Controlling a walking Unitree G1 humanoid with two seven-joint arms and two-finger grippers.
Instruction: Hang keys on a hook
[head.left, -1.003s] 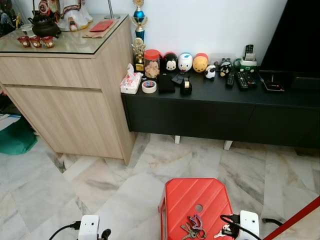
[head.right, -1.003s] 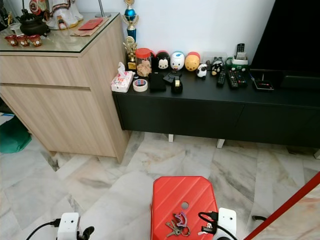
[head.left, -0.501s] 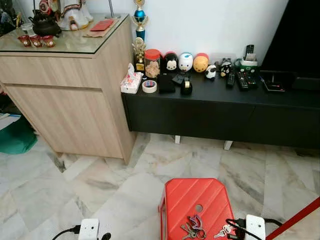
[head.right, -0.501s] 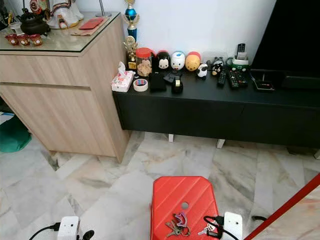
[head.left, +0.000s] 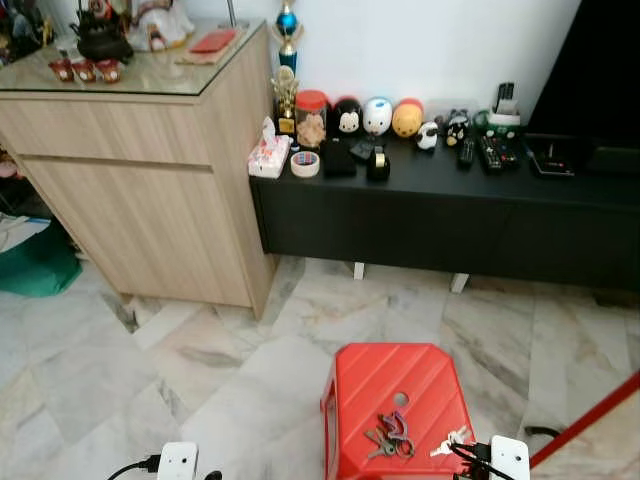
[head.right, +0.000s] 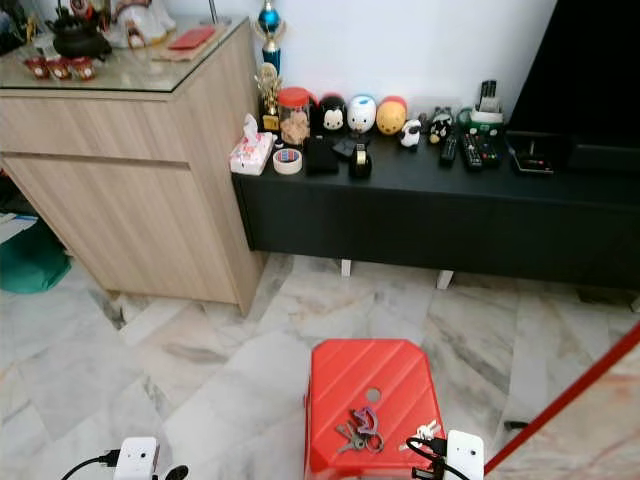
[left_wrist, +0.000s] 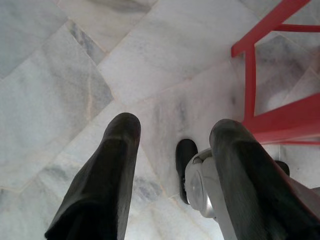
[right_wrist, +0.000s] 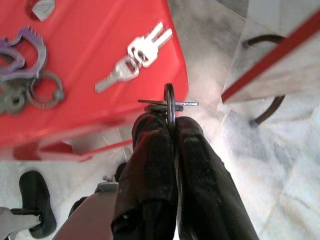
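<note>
Right wrist view: right claw (right_wrist: 169, 120) pressed together, pinching a dark key ring (right_wrist: 169, 102) edge-on between the finger tips, ring held above the edge of the red plastic stool (right_wrist: 90, 75). Just beyond the tips a small bunch of silver keys (right_wrist: 134, 56) lies flat on the stool top, apart from the claw; can't tell if it links to the pinched ring. Second bunch w/ purple fob (right_wrist: 20, 50) and loose rings lies near the stool's front edge.

Head views: stool (head.left: 395, 400) on marble floor (head.left: 150, 370), in front of robot, right of centre. Purple-fob bunch (head.left: 390, 436) near stool's front edge, silver keys (head.left: 448, 442) just beside right wrist at the bottom edge. Red bar (head.left: 590, 425) runs diagonally at lower right.

Left wrist view: left claw (left_wrist: 175, 155) spread wide, nothing between the fingers, pointing down at the floor beside the stool's leg (left_wrist: 250, 80).

Background: low black TV bench (head.left: 450, 215) w/ round character figures (head.left: 378, 116), tape roll (head.left: 305, 164), remotes (head.left: 478, 152). Wooden cabinet (head.left: 140, 170) to its left, glass top.
</note>
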